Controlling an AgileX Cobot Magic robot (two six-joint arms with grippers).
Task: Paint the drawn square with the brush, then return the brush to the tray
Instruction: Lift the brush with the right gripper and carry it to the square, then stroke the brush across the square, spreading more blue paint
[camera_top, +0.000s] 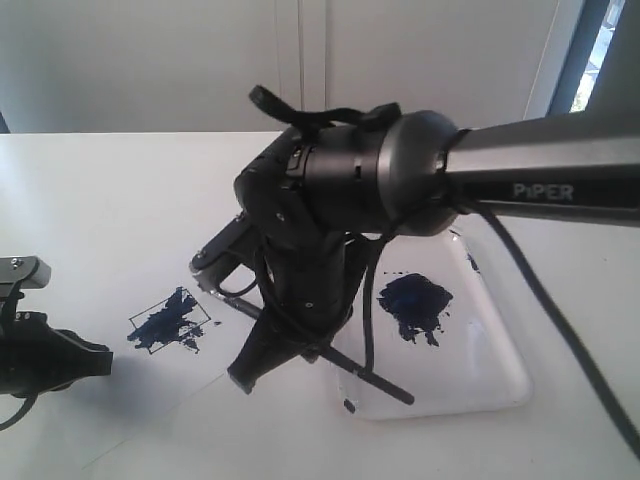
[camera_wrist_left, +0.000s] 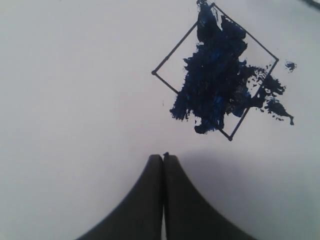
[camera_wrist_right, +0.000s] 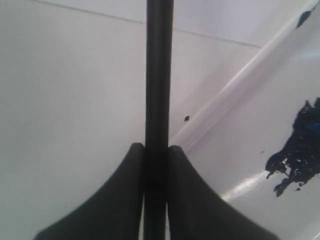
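On the bench (camera_top: 80, 200), the square (camera_top: 170, 322) lies at lower left and the tray (camera_top: 490, 385) at lower right. The brush (camera_top: 375, 378) reaches over the tray's lower-left corner.

Grey arm tube (camera_top: 545, 172) marked PiPER, black cable (camera_top: 560, 320); black right end effector (camera_wrist_right: 156, 150) (rubbery, perhaps).

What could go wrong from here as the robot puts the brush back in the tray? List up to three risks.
1. The right hand grips the brush near the tray rim; released here, it might tip out onto the table.
2. The dangling cable hangs beside the paint blot and may drag through it.
3. The shut left hand sits well above the table; lowering it onto the drawn square could smear its paint.
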